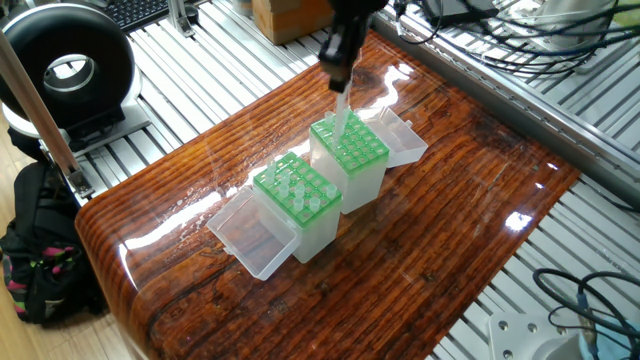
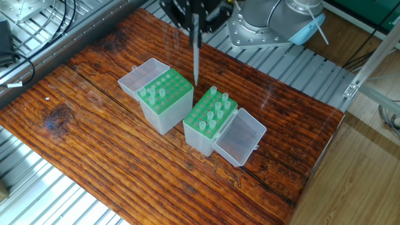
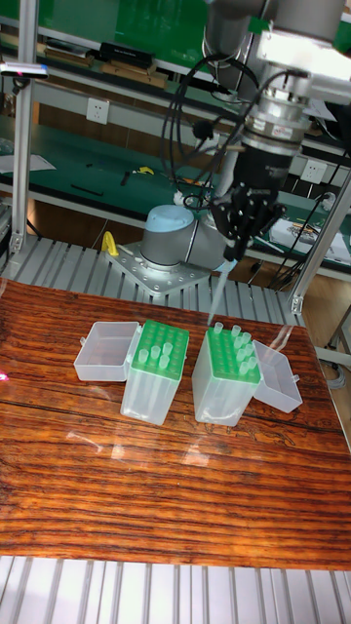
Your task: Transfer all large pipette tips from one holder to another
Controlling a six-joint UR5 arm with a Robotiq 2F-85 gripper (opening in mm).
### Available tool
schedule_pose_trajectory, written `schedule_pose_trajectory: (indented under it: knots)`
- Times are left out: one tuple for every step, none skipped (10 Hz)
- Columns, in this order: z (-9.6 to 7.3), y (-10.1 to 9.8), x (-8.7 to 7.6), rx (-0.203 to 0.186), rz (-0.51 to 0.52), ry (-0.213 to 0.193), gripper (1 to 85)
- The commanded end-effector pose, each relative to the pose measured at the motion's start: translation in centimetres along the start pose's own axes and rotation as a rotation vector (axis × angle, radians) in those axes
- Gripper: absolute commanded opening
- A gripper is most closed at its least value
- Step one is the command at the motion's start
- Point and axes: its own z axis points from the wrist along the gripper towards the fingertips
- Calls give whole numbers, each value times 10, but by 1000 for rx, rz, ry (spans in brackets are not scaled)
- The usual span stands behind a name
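lab bench, glossy wood table (image 2: 94,144). two green racks side by side. gripper (image 2: 195,14) pinches one large pipette tip (image 2: 195,56), long axis vertical, hanging above gap between racks; remaining tips (image 2: 215,109) lie just beside, below.

Glossy wood, clear plastic, ribbed metal.

The reddish-brown wooden table top (image 1: 420,240) is grained and highly varnished, throwing bright glare. Two frosted translucent plastic boxes (image 2: 164,111) (image 2: 204,132) carry matt green plastic grid racks (image 1: 297,186) and smooth hinged clear plastic lids (image 2: 239,138). The whitish translucent plastic pipette tips (image 2: 218,106) look smooth and faintly cloudy, like the one (image 2: 195,62) in the dark matt metal gripper (image 3: 232,249). Around the table lies ribbed, satin-finished aluminium framing (image 1: 220,60).
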Motion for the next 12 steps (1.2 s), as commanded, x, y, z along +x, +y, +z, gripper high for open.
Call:
schedule_pose_trajectory:
  knots:
    - [16, 22, -14, -21, 50, -33, 57]
    - [14, 24, -13, -21, 51, -31, 60]
    - [13, 26, -13, -24, 54, -32, 60]
    - [13, 27, -14, -27, 56, -35, 60]
    - [14, 28, -17, -31, 58, -42, 60]
    - [15, 30, -17, -34, 68, -43, 60]
    - [17, 33, -17, -40, 80, -37, 60]
    - [21, 35, -17, -37, 89, -36, 60]
    - [25, 36, -17, -32, 92, -37, 60]
    - [26, 35, -17, -24, 91, -33, 60]
    - [26, 34, -15, -20, 88, -29, 60]
    - [27, 34, -14, -19, 86, -21, 60]
